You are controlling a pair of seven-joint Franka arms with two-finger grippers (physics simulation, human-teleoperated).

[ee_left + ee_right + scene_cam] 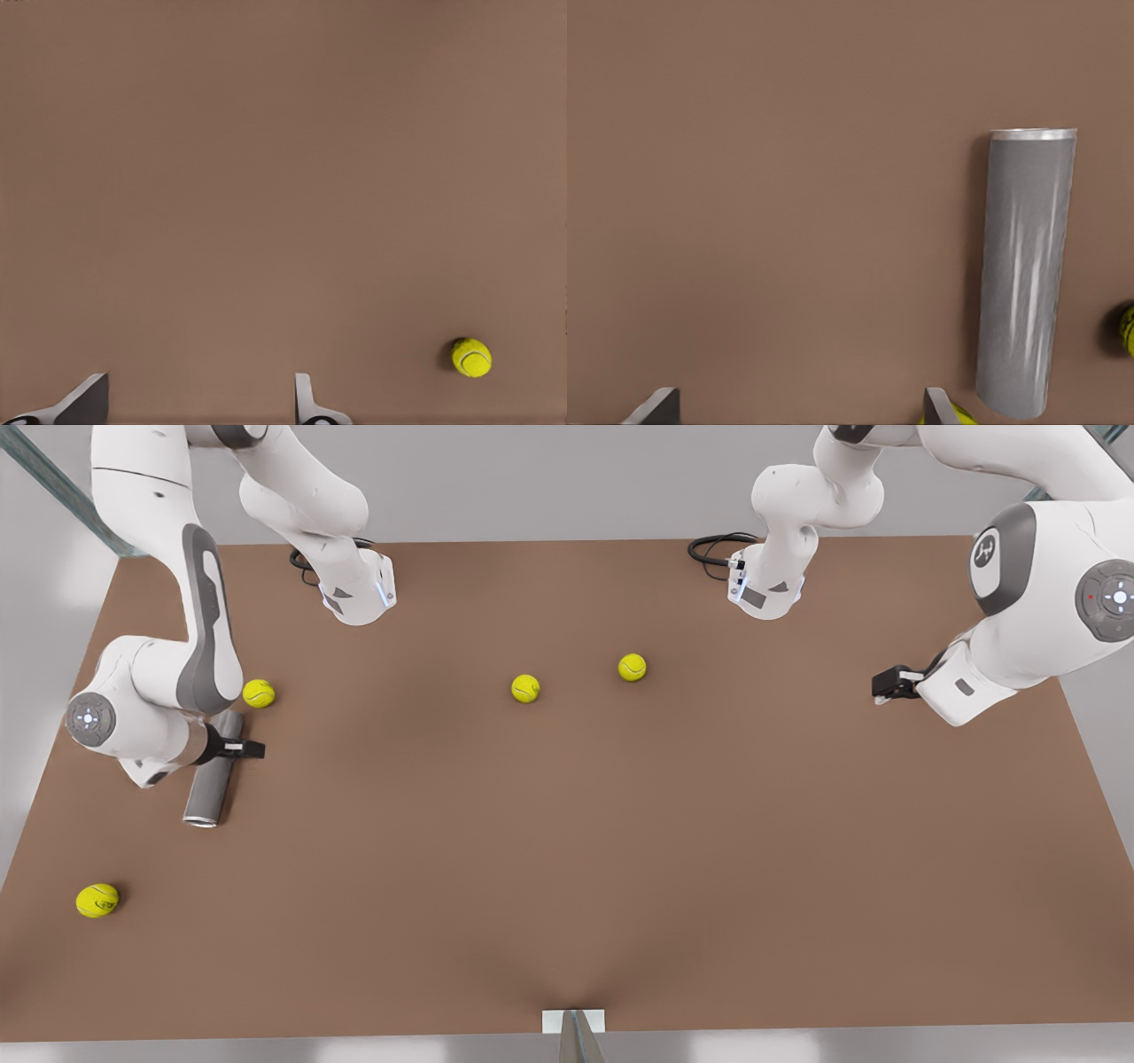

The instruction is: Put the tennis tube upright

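Note:
The tennis tube (211,786), a shiny grey cylinder, lies flat on the brown table (567,868) at the front view's left, its silvery rim toward the near edge. My right gripper (241,749) hovers over the tube's far half. In the right wrist view the right gripper (796,409) stands open, with the tennis tube (1026,274) lying beside its fingers, not between them. My left gripper (890,682) waits at the front view's right. The left gripper (195,409) is open over bare table.
Yellow-green tennis balls lie scattered: one (259,693) just past the tube's far end, two mid-table (525,688) (632,667), one near the front left corner (97,900). The left wrist view shows a ball (471,357). A white bracket (573,1020) sits at the front edge.

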